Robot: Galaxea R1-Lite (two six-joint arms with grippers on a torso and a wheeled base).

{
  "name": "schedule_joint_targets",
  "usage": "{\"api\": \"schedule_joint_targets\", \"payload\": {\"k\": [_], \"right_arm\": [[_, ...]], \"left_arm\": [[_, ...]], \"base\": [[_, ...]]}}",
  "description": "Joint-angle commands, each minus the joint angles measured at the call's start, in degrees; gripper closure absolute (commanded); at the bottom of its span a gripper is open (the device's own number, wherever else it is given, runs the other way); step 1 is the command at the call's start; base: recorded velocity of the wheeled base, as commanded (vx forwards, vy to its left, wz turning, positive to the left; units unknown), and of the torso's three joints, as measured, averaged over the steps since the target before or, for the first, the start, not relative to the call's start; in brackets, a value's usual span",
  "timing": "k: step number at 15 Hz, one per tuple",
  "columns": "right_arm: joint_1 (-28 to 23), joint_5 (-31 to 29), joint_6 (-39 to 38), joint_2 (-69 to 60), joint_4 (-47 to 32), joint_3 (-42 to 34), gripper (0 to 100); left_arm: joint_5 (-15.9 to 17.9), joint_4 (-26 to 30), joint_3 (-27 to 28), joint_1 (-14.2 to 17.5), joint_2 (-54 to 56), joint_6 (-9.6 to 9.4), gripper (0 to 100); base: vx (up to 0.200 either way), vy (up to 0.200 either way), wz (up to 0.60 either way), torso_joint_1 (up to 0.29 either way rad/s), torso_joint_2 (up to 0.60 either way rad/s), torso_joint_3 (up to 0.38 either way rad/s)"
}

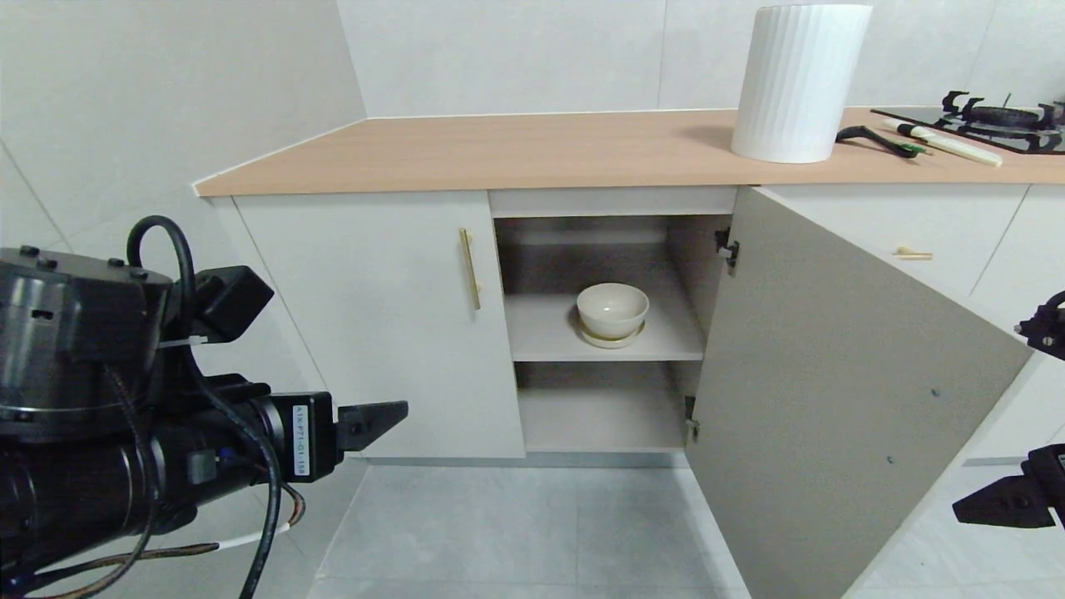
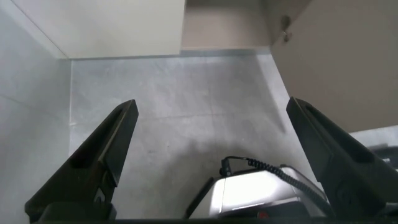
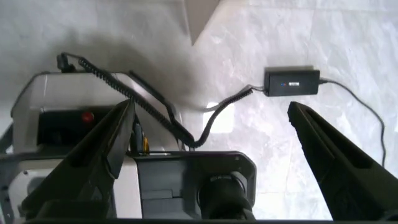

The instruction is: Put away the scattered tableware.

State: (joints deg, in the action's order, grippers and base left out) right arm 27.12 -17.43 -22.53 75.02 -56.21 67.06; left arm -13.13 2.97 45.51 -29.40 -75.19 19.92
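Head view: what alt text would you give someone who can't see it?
A pale bowl sits on a plate on the shelf of an open cabinet under a wooden counter. The left pincer and right pincer hang low at either side, empty.

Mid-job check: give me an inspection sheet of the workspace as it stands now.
Surface: wooden countertop.
Job's things: bowl on a plate, on the middle shelf of the cabinet.
Clutter: white ribbed canister, black tool and pale utensil on the countertop near the hob.
Pincers: left pincer open, empty; right pincer open, empty.
Cables: black adapter with its cord on the floor.
Surroundings: cabinet door swung wide; tiled wall.
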Motion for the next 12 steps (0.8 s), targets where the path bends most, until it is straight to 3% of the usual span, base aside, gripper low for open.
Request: {"api": "schedule_joint_targets", "payload": {"k": [1, 4, 5, 12], "right_arm": [[-1.8, -0.1, 0.0, 0.6, -0.1, 1.1, 0], [-8.5, -0.1, 1.0, 0.1, -0.1, 3.8, 0], [-13.2, 0.6, 3.8, -1.5, 0.5, 5.0, 0], [-29.8, 2.3, 12.9, -1.4, 5.1, 5.3, 0]], "left_arm": [[0.0, 0.0, -0.1, 0.0, -0.1, 0.03, 0], [0.0, 0.0, -0.1, 0.0, -0.1, 0.03, 0], [0.0, 0.0, -0.1, 0.0, -0.2, 0.03, 0], [0.1, 0.0, -0.1, 0.0, -0.4, 0.03, 0]], "base": [[0.0, 0.0, 0.0, 0.0, 0.0, 0.0], [0.0, 0.0, 0.0, 0.0, 0.0, 0.0], [0.0, 0.0, 0.0, 0.0, 0.0, 0.0], [0.0, 0.0, 0.0, 0.0, 0.0, 0.0]]}}
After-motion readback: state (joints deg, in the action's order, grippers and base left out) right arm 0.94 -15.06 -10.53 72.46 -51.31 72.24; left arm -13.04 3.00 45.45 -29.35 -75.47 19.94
